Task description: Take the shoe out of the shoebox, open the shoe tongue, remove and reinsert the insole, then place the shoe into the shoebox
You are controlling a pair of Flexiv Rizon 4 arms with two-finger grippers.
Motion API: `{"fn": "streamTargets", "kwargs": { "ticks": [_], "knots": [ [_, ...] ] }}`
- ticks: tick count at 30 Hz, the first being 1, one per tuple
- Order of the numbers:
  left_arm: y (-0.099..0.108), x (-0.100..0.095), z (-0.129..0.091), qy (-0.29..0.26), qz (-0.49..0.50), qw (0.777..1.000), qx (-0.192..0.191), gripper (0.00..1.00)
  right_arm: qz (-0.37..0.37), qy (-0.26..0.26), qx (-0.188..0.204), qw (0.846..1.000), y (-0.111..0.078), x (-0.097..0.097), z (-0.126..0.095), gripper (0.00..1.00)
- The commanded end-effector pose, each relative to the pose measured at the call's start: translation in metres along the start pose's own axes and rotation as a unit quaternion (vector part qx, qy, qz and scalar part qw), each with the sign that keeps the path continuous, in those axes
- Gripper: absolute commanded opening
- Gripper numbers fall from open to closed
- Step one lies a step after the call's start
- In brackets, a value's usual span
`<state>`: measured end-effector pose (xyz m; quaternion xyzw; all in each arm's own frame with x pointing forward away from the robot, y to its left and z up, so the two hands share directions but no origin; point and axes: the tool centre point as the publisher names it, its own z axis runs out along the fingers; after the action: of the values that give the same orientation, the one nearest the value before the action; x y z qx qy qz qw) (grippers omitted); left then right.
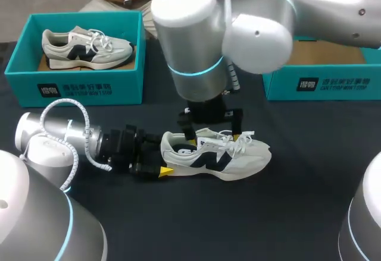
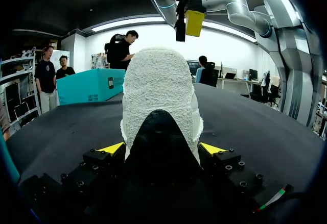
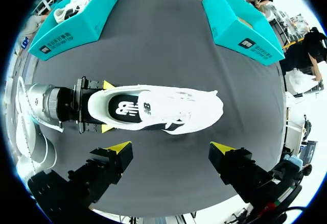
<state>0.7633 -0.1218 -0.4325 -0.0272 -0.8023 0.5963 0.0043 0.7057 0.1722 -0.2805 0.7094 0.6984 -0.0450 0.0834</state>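
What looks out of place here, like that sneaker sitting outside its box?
Nothing stands out as wrong. The sneaker stands upright on the table with no visible damage. Its heel is clamped between the left gripper's fingers, and the right gripper hangs open above it. A second sneaker lies neatly in the teal box.

Surroundings: desk and a second boxed sneaker.
A black-covered desk (image 1: 250,213) carries a teal box (image 1: 77,85) at its far left corner. Inside it, on a brown cardboard floor, a grey-white sneaker (image 1: 83,47) with dark side panels stands upright on its sole, toe towards the desk's middle.
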Motion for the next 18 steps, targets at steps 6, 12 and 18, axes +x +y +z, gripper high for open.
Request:
{"fn": "streamTargets", "kwargs": {
  "ticks": [6, 12, 18],
  "knots": [
    [0.0048, -0.0002, 0.0016, -0.001, 0.000, 1.000, 0.000, 0.00, 0.001, -0.041, 0.020, 0.999, 0.0146, 0.0281, 0.0144, 1.00],
    [0.0048, -0.0002, 0.0016, -0.001, 0.000, 1.000, 0.000, 0.00, 0.001, -0.041, 0.020, 0.999, 0.0146, 0.0281, 0.0144, 1.00],
    [0.0048, -0.0002, 0.0016, -0.001, 0.000, 1.000, 0.000, 0.00, 0.001, -0.041, 0.020, 0.999, 0.0146, 0.0281, 0.0144, 1.00]
  ]
}}
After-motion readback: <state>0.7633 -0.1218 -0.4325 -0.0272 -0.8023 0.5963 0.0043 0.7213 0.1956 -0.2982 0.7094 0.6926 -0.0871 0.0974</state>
